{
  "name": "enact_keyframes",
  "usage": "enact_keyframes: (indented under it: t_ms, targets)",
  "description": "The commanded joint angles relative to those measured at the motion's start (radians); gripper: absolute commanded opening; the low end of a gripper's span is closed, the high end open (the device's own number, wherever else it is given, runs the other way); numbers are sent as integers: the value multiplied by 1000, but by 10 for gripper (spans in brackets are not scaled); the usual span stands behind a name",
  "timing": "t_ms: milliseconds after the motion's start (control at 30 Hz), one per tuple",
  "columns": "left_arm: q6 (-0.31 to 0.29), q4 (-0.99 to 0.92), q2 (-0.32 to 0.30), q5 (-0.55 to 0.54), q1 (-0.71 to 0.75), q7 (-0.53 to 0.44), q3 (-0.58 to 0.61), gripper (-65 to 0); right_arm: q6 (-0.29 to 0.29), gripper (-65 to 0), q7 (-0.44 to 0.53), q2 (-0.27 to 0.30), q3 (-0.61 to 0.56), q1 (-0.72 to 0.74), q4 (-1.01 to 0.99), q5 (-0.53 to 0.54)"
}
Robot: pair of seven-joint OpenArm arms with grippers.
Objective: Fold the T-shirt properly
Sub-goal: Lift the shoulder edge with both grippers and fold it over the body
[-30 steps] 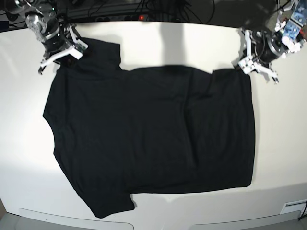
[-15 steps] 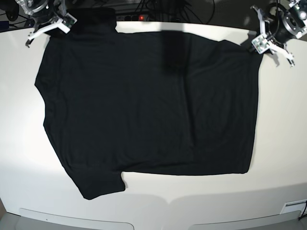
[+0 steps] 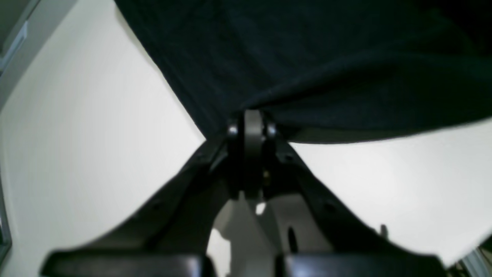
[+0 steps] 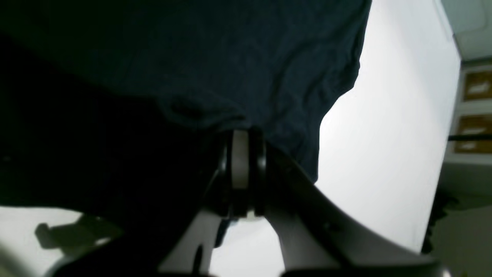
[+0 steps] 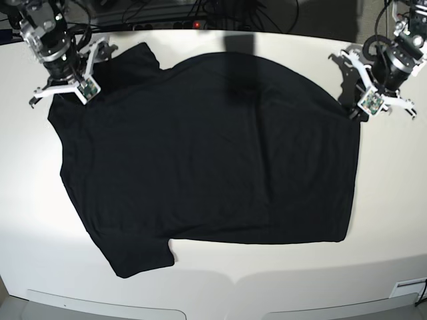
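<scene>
The black T-shirt (image 5: 213, 153) lies spread plain side up on the white table (image 5: 393, 200), with one sleeve at the front left and one at the back left. My left gripper (image 5: 357, 110) is at the shirt's back right corner, and the left wrist view shows it (image 3: 251, 123) shut on the cloth edge (image 3: 326, 57). My right gripper (image 5: 67, 93) is at the back left corner by the sleeve, and the right wrist view shows it (image 4: 240, 154) shut on the cloth (image 4: 230, 57). No print shows.
Cables and a power strip (image 5: 193, 23) run along the table's back edge. The table's front edge (image 5: 213, 303) is close below the shirt's sleeve. Shelves with brown boxes (image 4: 476, 84) stand beyond the table in the right wrist view.
Both grippers came back toward the front from the far edge, bringing the shirt's back corners with them. The back hem now bows up in the middle. The front hem stayed in place.
</scene>
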Motion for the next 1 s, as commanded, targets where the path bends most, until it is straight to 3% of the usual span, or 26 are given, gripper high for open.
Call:
enact_keyframes:
  t_ms: [0,167,600,767,967]
  targets:
    - [10,-11,-3,-5,-20,-19,-7,-650,-11,-650,27,14,7,18,11,-2]
    - [10,-135,29,-6,-122,-23,-6,-650,-11,-650,41,13,6,100,-28,50]
    - [9,-282,38,-39,-277,-27,-6,-650,-11,-650,81,-8,-7,199,-179,76]
    - [9,-302,37,-39,-276,-49,-6,-650,22,-650,108,-62,-7,269,-259,77]
    - [9,-302,37,-38,-277,-68,-6,-650,85,-650,116,-80,-8,366,-339,128]
